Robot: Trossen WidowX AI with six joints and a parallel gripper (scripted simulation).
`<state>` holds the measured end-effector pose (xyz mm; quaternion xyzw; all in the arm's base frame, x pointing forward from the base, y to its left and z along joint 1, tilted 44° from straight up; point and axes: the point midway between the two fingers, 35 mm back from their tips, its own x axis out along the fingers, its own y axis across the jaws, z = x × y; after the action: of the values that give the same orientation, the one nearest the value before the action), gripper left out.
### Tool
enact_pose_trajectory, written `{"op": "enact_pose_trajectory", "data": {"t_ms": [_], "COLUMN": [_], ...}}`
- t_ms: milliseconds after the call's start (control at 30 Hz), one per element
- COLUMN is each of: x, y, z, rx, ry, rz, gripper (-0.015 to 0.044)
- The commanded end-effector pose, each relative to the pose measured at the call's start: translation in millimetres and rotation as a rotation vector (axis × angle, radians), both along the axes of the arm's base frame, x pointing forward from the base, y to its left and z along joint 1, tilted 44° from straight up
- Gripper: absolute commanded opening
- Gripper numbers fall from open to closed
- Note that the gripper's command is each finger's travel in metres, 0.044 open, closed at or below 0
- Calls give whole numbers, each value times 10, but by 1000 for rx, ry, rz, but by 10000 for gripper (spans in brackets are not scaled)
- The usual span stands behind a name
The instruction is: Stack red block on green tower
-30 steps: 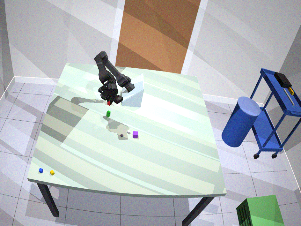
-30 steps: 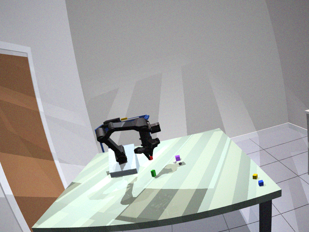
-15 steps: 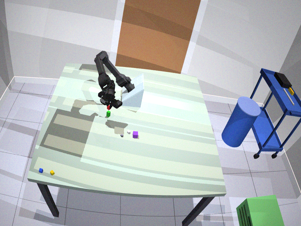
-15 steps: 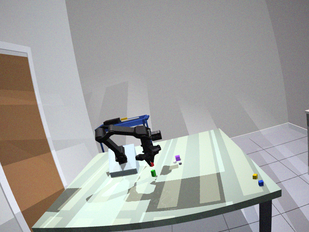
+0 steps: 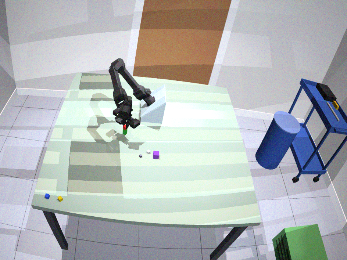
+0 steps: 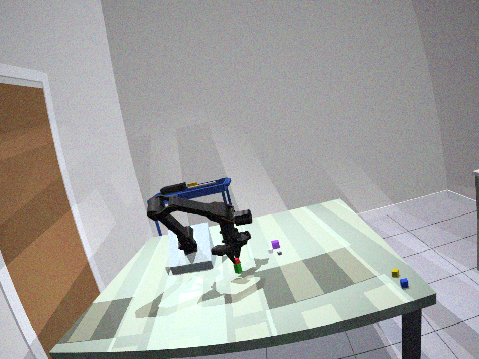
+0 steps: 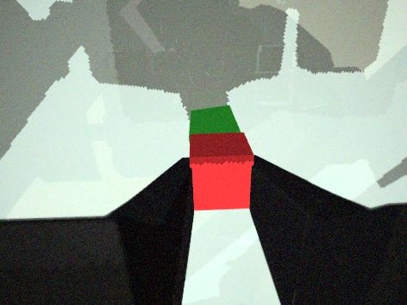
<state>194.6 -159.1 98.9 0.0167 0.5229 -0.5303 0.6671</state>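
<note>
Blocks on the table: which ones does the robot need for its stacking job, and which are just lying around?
Needed:
red block, held in the gripper
green tower, right under it

Just lying around:
purple block
two tiny blocks, one white, one dark grey
blue block
yellow block

Block count on the worktop (image 5: 196, 195): one red block (image 5: 124, 126), one green tower (image 5: 125, 131) (a single green piece directly beneath the red), one purple cube (image 5: 156, 154), two tiny cubes (one white, one dark grey) just left of it, one blue cube (image 5: 47, 196), one yellow cube (image 5: 60, 198) (near-left corner).
</note>
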Motion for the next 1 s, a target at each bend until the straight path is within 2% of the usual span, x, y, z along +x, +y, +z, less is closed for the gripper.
{"op": "enact_pose_trajectory", "data": {"t_ms": [0, 833, 967], "x": [-5, 0, -6], "y": [-14, 9, -11], "z": [-15, 5, -16], "rx": [-2, -1, 0], "ry": [4, 4, 4], "rz": [3, 3, 2], "gripper": [0, 0, 105]}}
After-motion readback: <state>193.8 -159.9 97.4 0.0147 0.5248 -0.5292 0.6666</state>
